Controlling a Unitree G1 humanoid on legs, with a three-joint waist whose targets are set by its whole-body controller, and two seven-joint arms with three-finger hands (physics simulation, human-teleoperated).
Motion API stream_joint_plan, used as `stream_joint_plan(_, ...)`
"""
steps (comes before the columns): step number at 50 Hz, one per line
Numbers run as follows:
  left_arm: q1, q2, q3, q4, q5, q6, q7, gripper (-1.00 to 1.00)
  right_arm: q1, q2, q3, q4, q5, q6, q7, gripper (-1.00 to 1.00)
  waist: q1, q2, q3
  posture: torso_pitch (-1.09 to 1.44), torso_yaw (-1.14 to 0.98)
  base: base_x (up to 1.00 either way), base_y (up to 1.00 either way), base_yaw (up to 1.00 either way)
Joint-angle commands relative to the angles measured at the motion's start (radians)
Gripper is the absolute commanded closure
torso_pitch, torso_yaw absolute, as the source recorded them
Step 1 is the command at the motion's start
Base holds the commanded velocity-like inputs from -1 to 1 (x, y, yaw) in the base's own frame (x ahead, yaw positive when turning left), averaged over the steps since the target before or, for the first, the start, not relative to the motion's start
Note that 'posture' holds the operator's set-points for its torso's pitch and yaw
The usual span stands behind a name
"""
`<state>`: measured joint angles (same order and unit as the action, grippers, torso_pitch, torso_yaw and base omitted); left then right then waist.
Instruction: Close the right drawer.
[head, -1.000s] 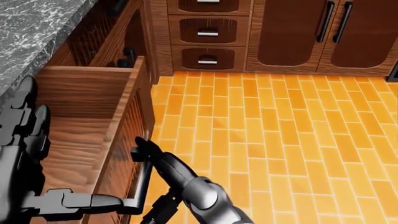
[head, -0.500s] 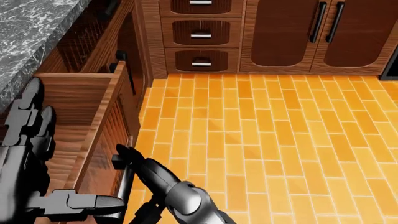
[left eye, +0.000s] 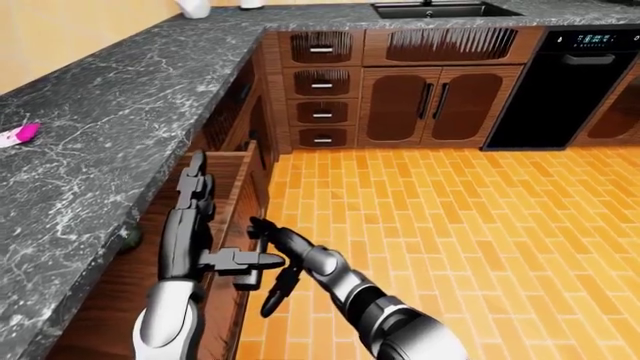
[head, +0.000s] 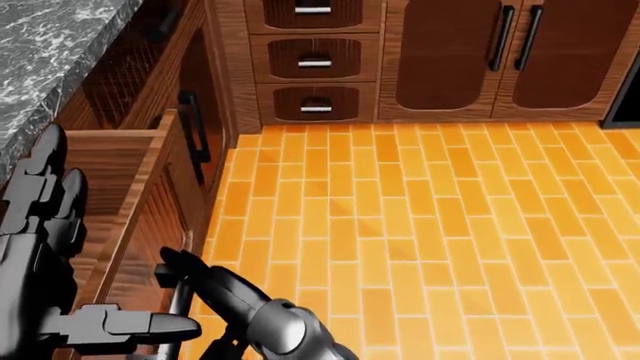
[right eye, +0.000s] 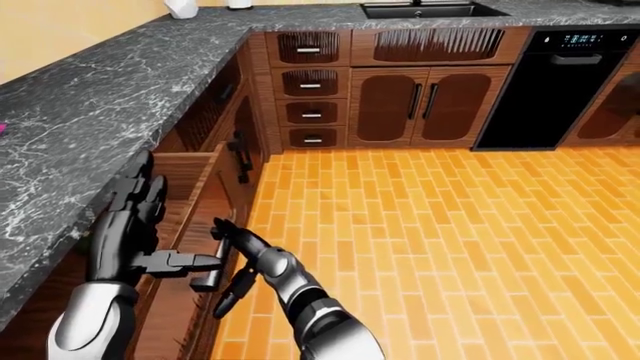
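Pink object (left eye: 20, 134): lies at the far left of the left-eye view on the worktop (left eye: 110, 112), dark grey marbled stone.

Left hand (left eye: 190, 217): black, upright over the open drawer, fingers (left eye: 196, 174) released and straight, thumb stretched rightward past the drawer's front edge; it grips nothing.

Right drawer (head: 140, 202): wooden, pulled out from under the worktop at the left of the head view, partly open, interior floor visible. Front panel faces the floor side; a dark bar handle (right eye: 213, 264) runs along it.

Right hand (right eye: 232, 241): comes up from the bottom centre, its fingers set at the drawer front beside the handle's upper end. Whether they clasp the handle or merely press on it cannot be told.

Floor (left eye: 450, 225): orange brick-pattern tiles, centre to right.

Drawer stack (left eye: 321, 94): four small wooden fronts with silver pulls, all closed, at the top centre.

Double-door cabinet (left eye: 432, 105): closed, black vertical handles, just right of the stack.

Sink (left eye: 440, 9): set in the worktop above the cabinet.

Black appliance (left eye: 560, 86): far right, lit display at its top.
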<state>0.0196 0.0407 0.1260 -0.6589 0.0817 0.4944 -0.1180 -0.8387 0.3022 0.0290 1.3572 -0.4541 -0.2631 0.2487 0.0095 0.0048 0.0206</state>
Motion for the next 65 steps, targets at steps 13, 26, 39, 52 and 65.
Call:
stream_joint_plan(13, -0.010, 0.004, 0.000, -0.049, -0.004, -0.027, 0.004, -1.00, 0.021, -0.143, 0.020, -0.403, 0.160, 0.049, -0.041, -1.00, 0.022, -0.006, -0.010, 0.00, 0.00, 0.00, 0.00, 0.00)
stream_joint_plan(26, -0.020, 0.005, -0.018, -0.018, 0.004, -0.039, 0.005, -1.00, 0.343, -0.245, 0.041, -1.102, 0.175, 0.383, -0.024, -1.00, 0.021, -0.015, 0.000, 0.00, 0.00, 0.00, 0.00, 0.00)
stream_joint_plan(39, -0.141, -0.015, -0.143, 0.098, 0.051, -0.021, -0.012, -1.00, 0.622, -0.362, -0.068, -1.620, 0.186, 0.613, -0.058, -1.00, 0.007, -0.023, -0.007, 0.00, 0.00, 0.00, 0.00, 0.00)
stream_joint_plan(52, -0.133, -0.019, -0.150, 0.105, 0.060, -0.037, -0.018, -1.00, 0.737, -0.387, -0.141, -1.855, 0.218, 0.697, -0.080, -1.00, -0.007, -0.022, -0.017, 0.00, 0.00, 0.00, 0.00, 0.00)
stream_joint_plan(65, -0.159, -0.041, -0.205, 0.214, 0.066, -0.093, -0.040, -1.00, 0.764, -0.383, -0.146, -1.906, 0.219, 0.712, -0.081, -1.00, -0.004, -0.025, -0.028, 0.00, 0.00, 0.00, 0.00, 0.00)
